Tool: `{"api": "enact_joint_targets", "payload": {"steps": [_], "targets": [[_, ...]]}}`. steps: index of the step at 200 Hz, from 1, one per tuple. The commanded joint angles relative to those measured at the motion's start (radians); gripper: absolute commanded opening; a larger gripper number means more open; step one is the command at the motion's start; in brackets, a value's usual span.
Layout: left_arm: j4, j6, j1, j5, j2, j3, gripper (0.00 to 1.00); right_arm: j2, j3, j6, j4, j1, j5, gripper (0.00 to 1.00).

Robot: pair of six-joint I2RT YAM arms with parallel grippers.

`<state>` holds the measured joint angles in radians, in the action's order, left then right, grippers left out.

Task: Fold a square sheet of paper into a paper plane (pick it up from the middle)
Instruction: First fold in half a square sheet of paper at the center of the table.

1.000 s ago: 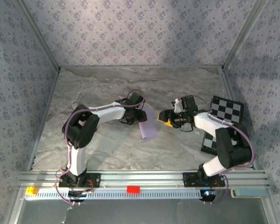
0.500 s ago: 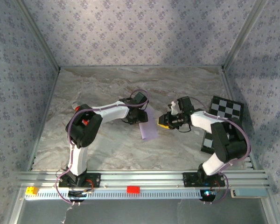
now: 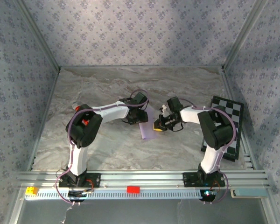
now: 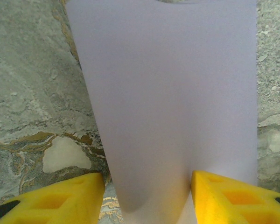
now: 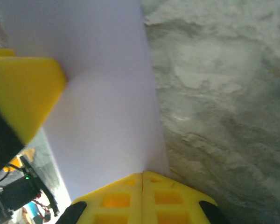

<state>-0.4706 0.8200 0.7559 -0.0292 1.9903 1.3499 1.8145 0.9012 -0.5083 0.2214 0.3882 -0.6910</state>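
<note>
Marble table (image 3: 107, 88), left hand (image 4: 147, 189) half open over lilac sheet (image 4: 168, 93), right hand (image 5: 142, 179) closed on its edge

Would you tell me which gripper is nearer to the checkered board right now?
Right. The right gripper pinches the sheet of paper on the side facing the checkered board; the left gripper is half open over the sheet on the other side, farther left.

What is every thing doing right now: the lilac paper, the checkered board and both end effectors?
square sheet of paper: not yet folded, bowed into a curve, gripped by the right end effector.
left end effector: half open over the bowed sheet, its fingers apart with the paper between them.
right end effector: shut tight on the sheet's edge.
checkered board: lying flat, not gripped.
</note>
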Motion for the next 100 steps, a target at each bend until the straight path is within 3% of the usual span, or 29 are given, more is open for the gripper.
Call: {"api": "enact_joint_targets", "payload": {"steps": [1, 55, 100], "targets": [[-0.059, 0.004, 0.003, 0.011, 0.015, 0.005, 0.55, 0.017, 0.000, -0.057, 0.057, 0.007, 0.070, 0.04], [0.052, 0.053, -0.018, -0.017, -0.195, -0.098, 0.70, -0.056, -0.148, -0.335, -0.090, 0.072, 0.131, 0.03], [0.224, 0.071, -0.063, -0.150, -0.260, -0.240, 0.66, -0.086, -0.164, -0.393, -0.101, 0.120, 0.190, 0.03]]}}
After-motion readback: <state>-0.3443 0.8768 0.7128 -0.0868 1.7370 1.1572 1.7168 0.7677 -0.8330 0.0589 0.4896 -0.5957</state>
